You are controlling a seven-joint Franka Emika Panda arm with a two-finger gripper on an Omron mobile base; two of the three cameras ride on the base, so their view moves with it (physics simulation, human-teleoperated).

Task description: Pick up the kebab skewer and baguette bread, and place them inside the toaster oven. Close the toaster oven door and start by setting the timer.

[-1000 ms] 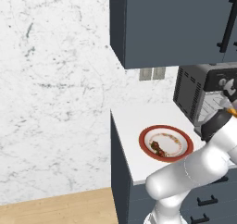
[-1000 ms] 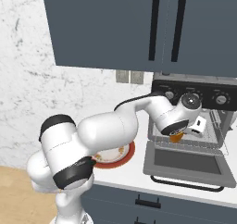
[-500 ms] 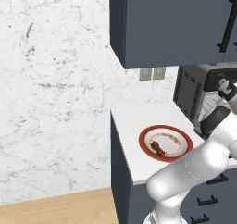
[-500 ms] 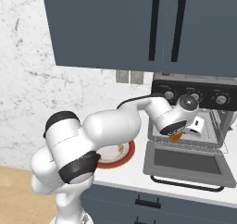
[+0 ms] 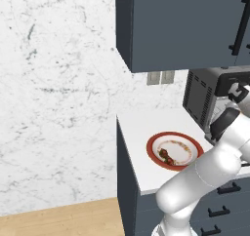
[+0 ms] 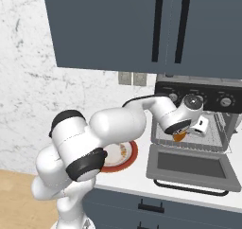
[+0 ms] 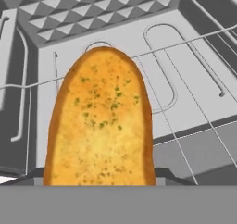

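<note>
Tool (image 6: 182,132): clamped on baguette bread (image 7: 101,121), inside toaster oven (image 6: 194,124) above wire rack (image 7: 194,102); step: loading bread; next: lower, release, fetch kebab skewer (image 5: 166,155).

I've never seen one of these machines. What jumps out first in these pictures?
A big white arm reaches from the base into the open toaster oven, carrying the golden baguette bread just over the wire rack. Back on the counter, a red plate holds the dark kebab skewer.
</note>
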